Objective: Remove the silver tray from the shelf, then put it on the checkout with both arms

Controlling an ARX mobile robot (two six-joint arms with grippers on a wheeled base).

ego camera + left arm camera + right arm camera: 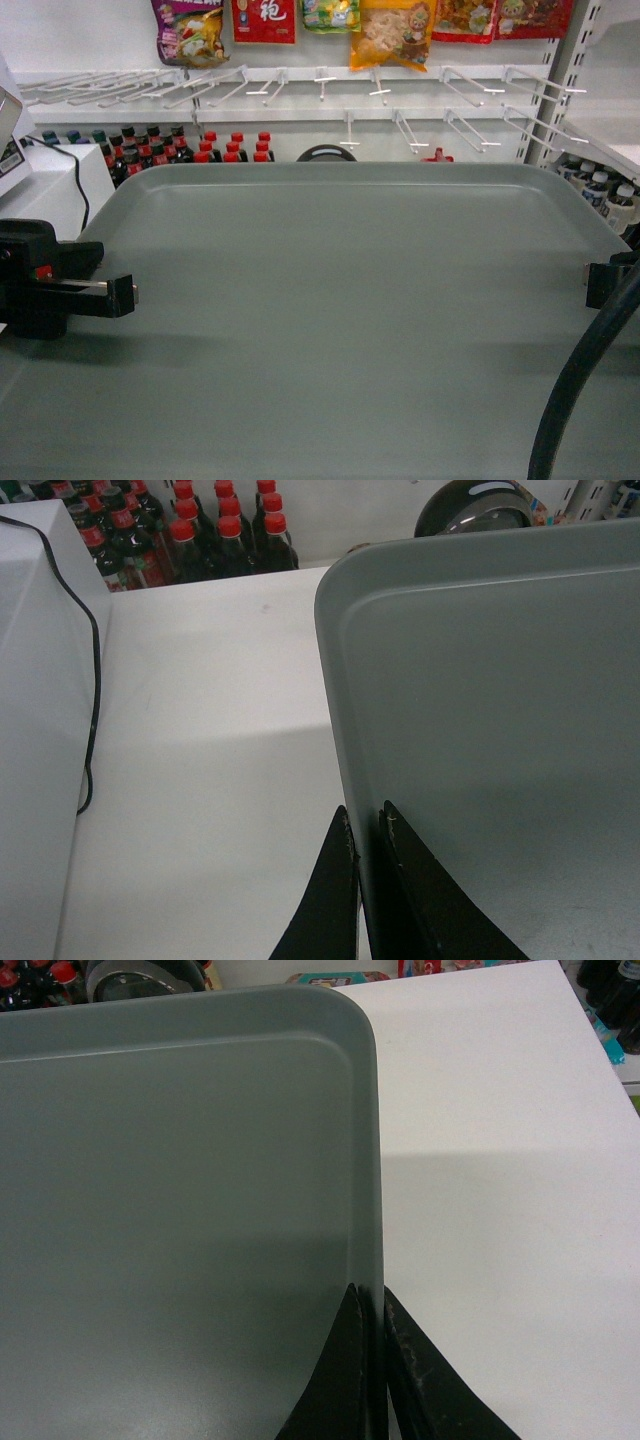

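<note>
Partly cropped silver tray (340, 300), edge-clamped.

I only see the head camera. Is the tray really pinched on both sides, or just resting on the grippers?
Observer: Pinched. The left gripper has one finger inside and one outside the tray rim.
Operator: And the right one?
Observer: Same: the right gripper is clamped on the rim near the middle of the right side.
Operator: What's under the tray?
Observer: A white checkout top shows beside both edges. I cannot tell whether the tray touches it.
</note>
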